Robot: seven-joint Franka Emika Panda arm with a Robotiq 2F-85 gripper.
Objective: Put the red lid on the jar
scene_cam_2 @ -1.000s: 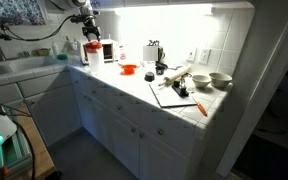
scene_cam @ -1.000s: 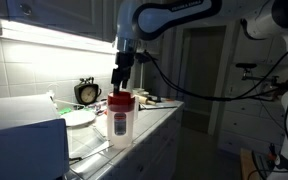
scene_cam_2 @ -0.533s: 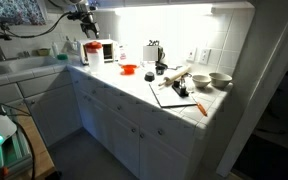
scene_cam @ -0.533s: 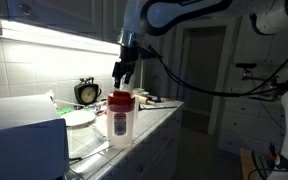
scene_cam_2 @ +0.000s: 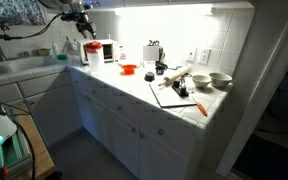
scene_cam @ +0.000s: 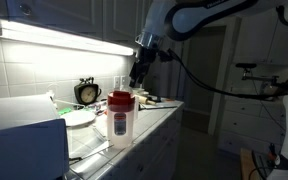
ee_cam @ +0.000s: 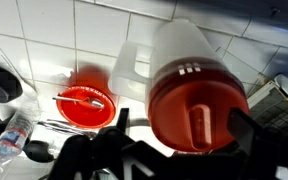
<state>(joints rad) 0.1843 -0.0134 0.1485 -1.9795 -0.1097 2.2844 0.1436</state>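
The jar (scene_cam: 120, 125) stands on the counter, tall and whitish with a dark label. The red lid (scene_cam: 120, 98) sits on top of it. In the wrist view I look down on the red lid (ee_cam: 197, 108) covering the jar (ee_cam: 184, 45). My gripper (scene_cam: 137, 76) is open and empty, above and to the right of the jar, clear of the lid. In an exterior view the gripper (scene_cam_2: 86, 20) hangs above the jar (scene_cam_2: 92, 54). In the wrist view the two fingers of the gripper (ee_cam: 181, 125) stand apart on either side of the lid.
A red bowl (ee_cam: 84, 103) and a water bottle (ee_cam: 9, 135) lie on the counter near the jar. A clock (scene_cam: 87, 92), a plate (scene_cam: 79, 117) and a white appliance (scene_cam: 24, 140) stand behind. A cutting board (scene_cam_2: 179, 93) and bowls (scene_cam_2: 221, 79) sit farther along.
My gripper has lifted off the red lid and moved up and away from the jar. The lid has stayed on the jar.
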